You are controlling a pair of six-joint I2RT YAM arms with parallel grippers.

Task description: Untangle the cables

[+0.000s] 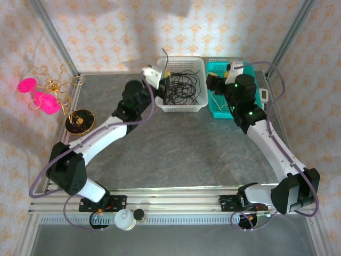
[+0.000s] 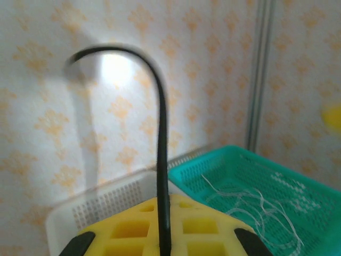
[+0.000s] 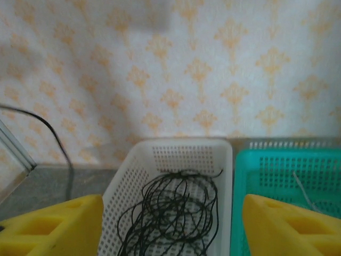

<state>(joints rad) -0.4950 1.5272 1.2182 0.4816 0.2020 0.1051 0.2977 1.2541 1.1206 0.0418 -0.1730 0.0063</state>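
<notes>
We see thin black wiry cables (image 1: 181, 88), a white perforated plastic basket (image 1: 184, 108), a teal perforated plastic basket (image 1: 216, 112), pale wallpaper (image 1: 122, 32) patterned with orange floral motifs, and a mottled grey tabletop (image 1: 176, 154).

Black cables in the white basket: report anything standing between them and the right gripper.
Nothing visible does. The right gripper, jaws open, frames the black cables lying in the white basket, with bare air between. The one black strand pinched by the left gripper rises well to the left, off that line.
</notes>
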